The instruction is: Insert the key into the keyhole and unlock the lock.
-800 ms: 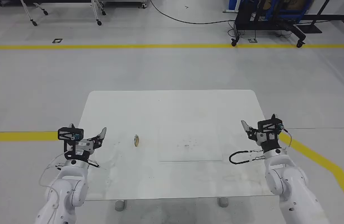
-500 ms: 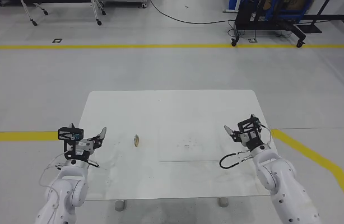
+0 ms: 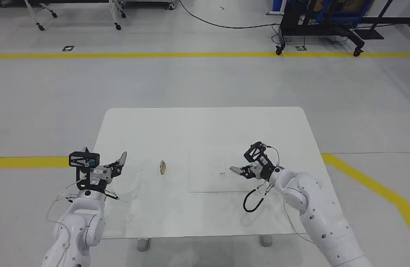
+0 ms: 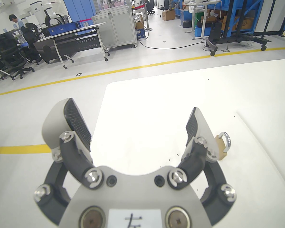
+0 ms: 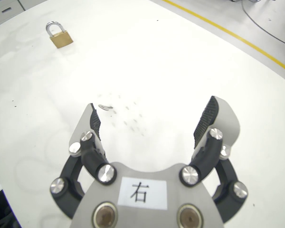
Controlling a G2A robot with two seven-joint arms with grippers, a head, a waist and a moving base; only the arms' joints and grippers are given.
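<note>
A small brass padlock [image 3: 163, 167] with a steel shackle lies on the white table [image 3: 205, 123], left of centre. It also appears in the left wrist view [image 4: 221, 146] and the right wrist view [image 5: 59, 38]. The small flat silver key [image 3: 224, 173] lies near the table's middle [image 5: 105, 106]. My right gripper [image 3: 246, 159] hovers open just right of the key, one fingertip [image 5: 93, 113] close beside it, nothing held [image 5: 153, 107]. At the table's left edge my left gripper [image 3: 103, 157] stands open and empty [image 4: 133, 113], the padlock a short way off beside one finger.
A thin, flat white sheet [image 4: 263, 143] lies on the table under the key area. A black cable loop [image 3: 252, 200] hangs from the right arm above the table's front part. Yellow floor lines run past both table sides.
My right arm has swung from the table's right edge in towards the centre, bringing its open gripper next to the key. The left arm, padlock and key have not moved.
</note>
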